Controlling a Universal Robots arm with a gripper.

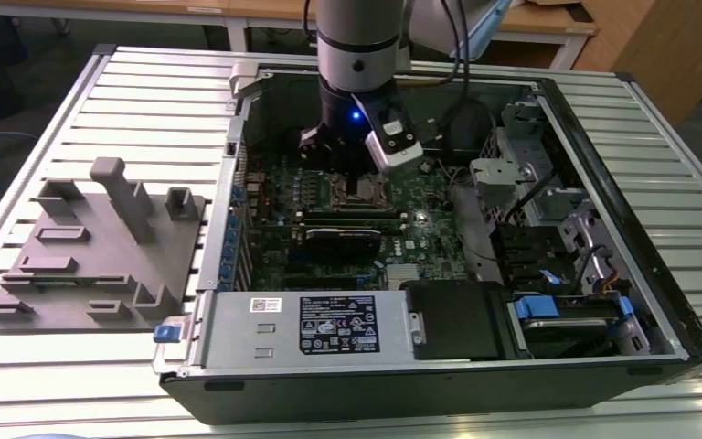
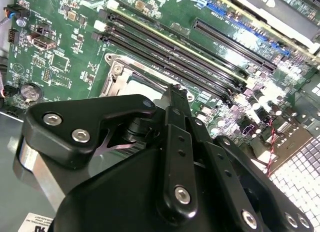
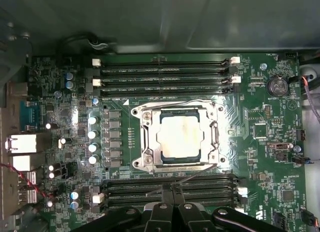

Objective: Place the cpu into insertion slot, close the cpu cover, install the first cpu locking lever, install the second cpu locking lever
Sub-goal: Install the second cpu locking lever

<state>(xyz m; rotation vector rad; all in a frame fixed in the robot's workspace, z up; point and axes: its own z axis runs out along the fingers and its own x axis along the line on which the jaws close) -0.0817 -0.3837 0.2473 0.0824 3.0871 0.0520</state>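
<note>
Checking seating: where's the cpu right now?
In the first wrist view the cpu sits in the insertion slot, framed by the cpu cover, between the two banks of long black slots on the green motherboard.

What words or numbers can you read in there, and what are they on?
The Dell logo on the motherboard can be read.
Big label on the metal box: print too small to read.
Small sticker beside it: too small to read.
Smaller white markings on the motherboard: too small to read.
</note>
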